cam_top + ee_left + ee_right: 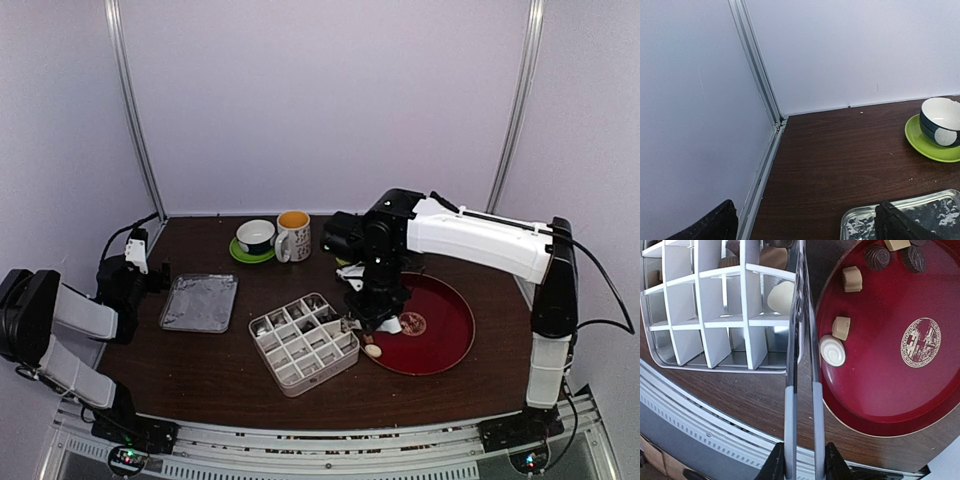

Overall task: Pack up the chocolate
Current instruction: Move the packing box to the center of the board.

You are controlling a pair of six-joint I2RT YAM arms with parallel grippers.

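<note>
The chocolate lies partly on a red plate [900, 400]: a white swirl disc [832, 350], cream cubes [841, 328] and dark rounds [876, 256]. Other pieces sit in cells of the white divided box [705, 330], among them a cream one [781, 296]. My right gripper [804, 460] is shut on metal tongs [802, 340], which reach over the gap between box and plate; their tips run out of the top of the right wrist view. From above, the right gripper [365, 300] hovers between box [303, 342] and plate [440, 330]. My left gripper [807, 222] stands open and empty at the far left.
A foil tray [199, 302] lies left of the box, its corner [860, 225] by my left fingers. A mug [293, 236] and a bowl [256, 236] on a green saucer [927, 142] stand at the back. The wall rail [762, 165] runs close on the left.
</note>
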